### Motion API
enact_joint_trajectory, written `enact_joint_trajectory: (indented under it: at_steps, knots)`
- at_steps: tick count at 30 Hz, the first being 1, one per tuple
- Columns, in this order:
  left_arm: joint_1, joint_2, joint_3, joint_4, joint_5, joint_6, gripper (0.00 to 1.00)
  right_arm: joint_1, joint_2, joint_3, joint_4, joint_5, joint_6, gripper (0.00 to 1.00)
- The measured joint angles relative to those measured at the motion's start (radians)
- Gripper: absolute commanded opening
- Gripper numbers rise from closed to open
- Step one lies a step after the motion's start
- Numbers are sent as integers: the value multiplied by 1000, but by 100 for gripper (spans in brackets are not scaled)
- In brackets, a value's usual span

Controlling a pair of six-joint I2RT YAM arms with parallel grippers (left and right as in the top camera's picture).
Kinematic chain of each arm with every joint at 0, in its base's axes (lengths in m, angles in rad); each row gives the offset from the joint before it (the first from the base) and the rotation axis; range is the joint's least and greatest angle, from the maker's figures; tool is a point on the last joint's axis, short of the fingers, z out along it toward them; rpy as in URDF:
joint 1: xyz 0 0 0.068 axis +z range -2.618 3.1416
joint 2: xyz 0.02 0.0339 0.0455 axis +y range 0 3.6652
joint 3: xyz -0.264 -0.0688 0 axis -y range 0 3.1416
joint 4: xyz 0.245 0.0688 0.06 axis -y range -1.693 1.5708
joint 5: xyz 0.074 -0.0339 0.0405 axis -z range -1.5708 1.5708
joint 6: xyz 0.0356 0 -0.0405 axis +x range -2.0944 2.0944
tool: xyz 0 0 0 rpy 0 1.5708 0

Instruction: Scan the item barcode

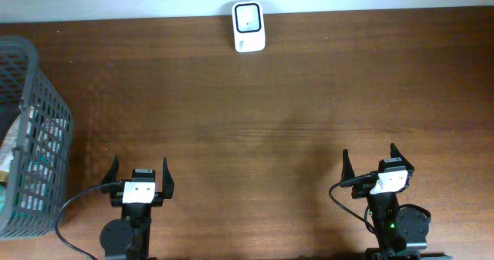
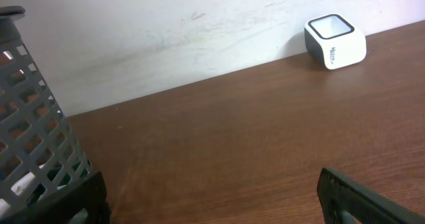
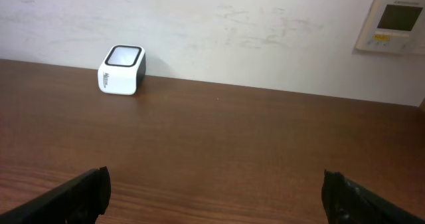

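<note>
A white barcode scanner (image 1: 248,27) with a pale, dark-framed window on top stands at the table's far edge against the wall; it also shows in the left wrist view (image 2: 335,42) and the right wrist view (image 3: 122,69). Packaged items (image 1: 8,161) lie in the grey mesh basket (image 1: 48,148) at the left, mostly hidden by its wall; no barcode shows. My left gripper (image 1: 140,167) is open and empty near the front edge, just right of the basket (image 2: 33,144). My right gripper (image 1: 370,157) is open and empty at the front right. Bare wood lies between each pair of fingers.
The dark wooden table (image 1: 255,113) runs back to a white wall. A wall-mounted control panel (image 3: 397,24) hangs at the upper right in the right wrist view. The basket's corner stands close to my left gripper's left finger (image 2: 86,199).
</note>
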Motion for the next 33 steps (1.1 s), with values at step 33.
enact_joint_trajectory:
  at_steps: [33]
  knots:
    - [0,0,0,0,-41,3,99,0,0,0,0,0,0,98]
